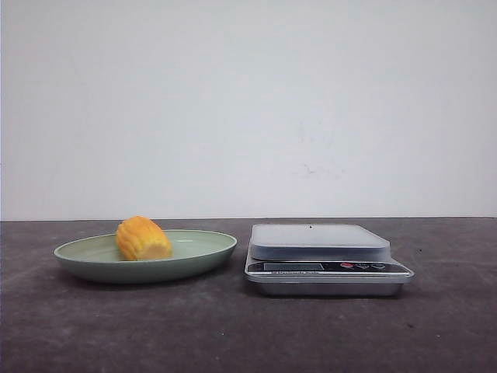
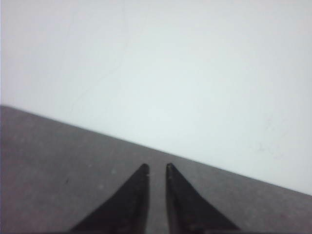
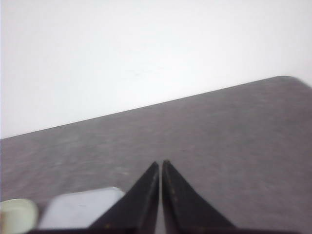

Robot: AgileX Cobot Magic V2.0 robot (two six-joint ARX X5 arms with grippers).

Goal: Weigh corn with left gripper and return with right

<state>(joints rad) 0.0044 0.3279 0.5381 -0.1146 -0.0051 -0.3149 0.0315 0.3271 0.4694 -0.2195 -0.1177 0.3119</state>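
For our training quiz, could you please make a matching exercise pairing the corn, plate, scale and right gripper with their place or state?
Things:
1. corn
2. green plate
3. scale
4. right gripper

Places or states:
A. right of the plate, nothing on its platform
B. fingertips nearly together, holding nothing
C. lying in the plate
D. on the table, left of the scale

Pairs: 1-C, 2-D, 3-A, 4-B

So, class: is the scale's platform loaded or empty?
Empty. The scale has a bare platform; the corn lies in the green plate beside it.
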